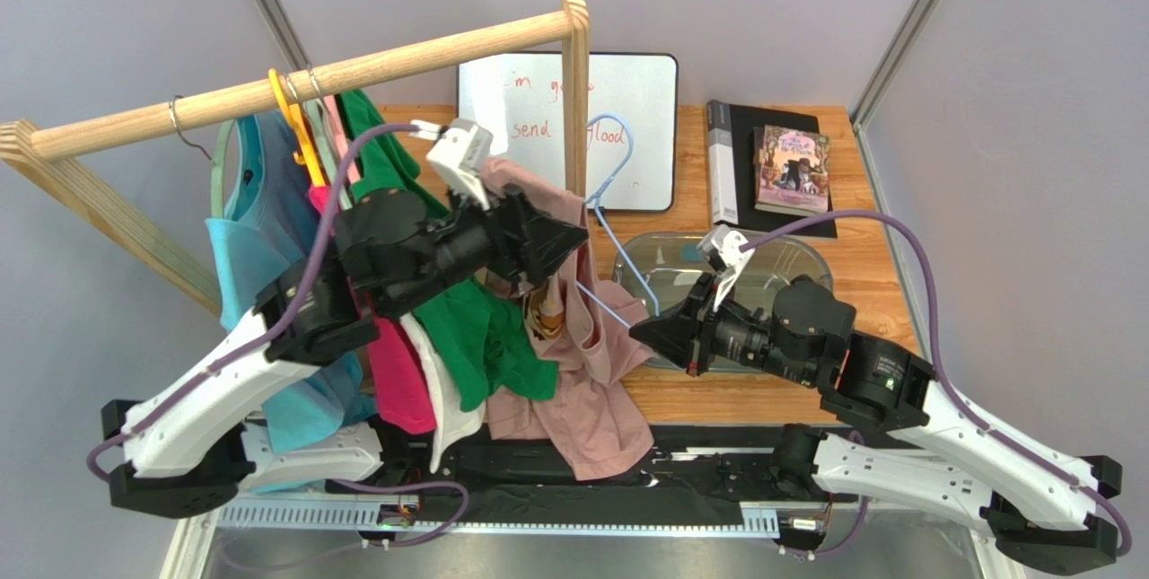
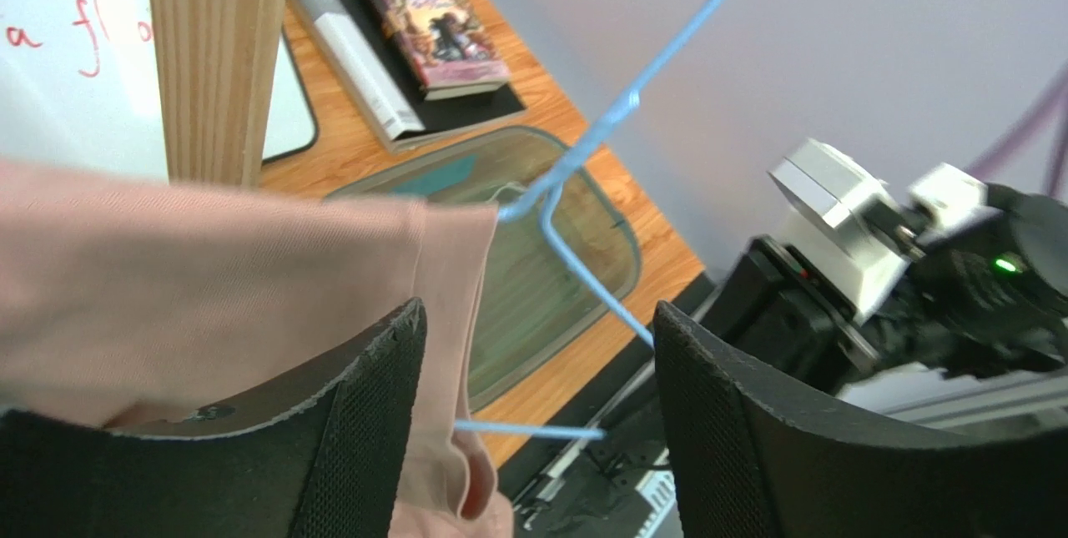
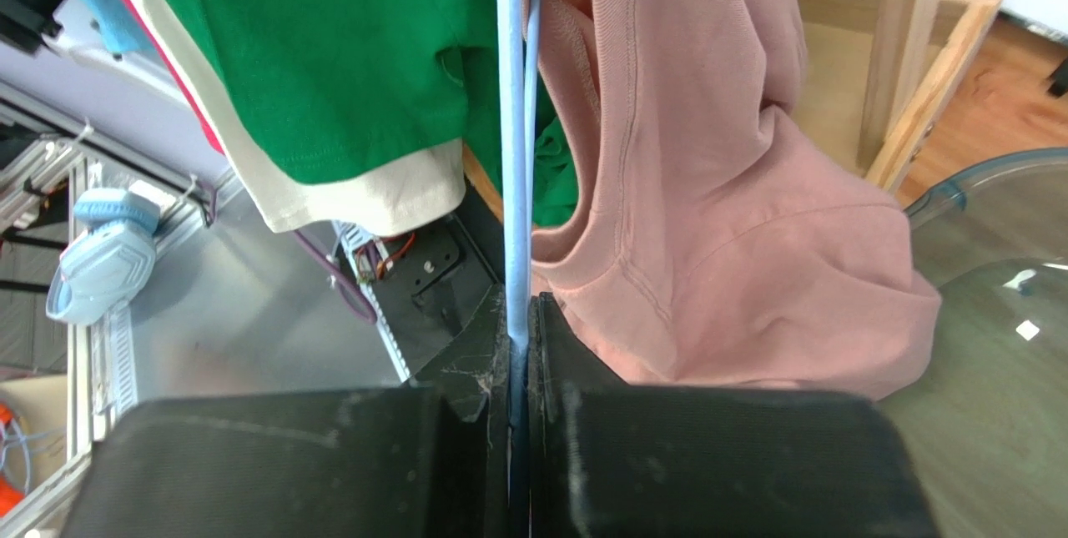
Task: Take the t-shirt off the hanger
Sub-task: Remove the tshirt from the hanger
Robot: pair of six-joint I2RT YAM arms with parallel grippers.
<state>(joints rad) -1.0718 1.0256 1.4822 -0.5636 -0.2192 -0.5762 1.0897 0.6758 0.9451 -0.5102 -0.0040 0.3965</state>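
Right claw (image 3: 520,313) is clamped shut on the thin blue hanger (image 3: 514,125), pinching the wire between its pads, probably to keep the hanger steady while the cloth is worked off.

Left claw (image 2: 539,432) stands wide open with nothing pinched. Pink t-shirt (image 2: 188,275) lies against its one finger (image 2: 357,438), and the hanger wire passes through the gap.

The t-shirt hangs off the hanger just in front of the rack's right post (image 1: 576,94), over the middle of the desk's near edge. It looks bunched to one side, so partly slid off but not free. Judgement: the open claw is set for a fresh bite on the fabric.

Green shirt (image 1: 472,323) and the others stay on the rail (image 1: 337,74) at the left. Clear tub (image 1: 776,263) sits toward the right edge of the desk, maybe the drop spot.
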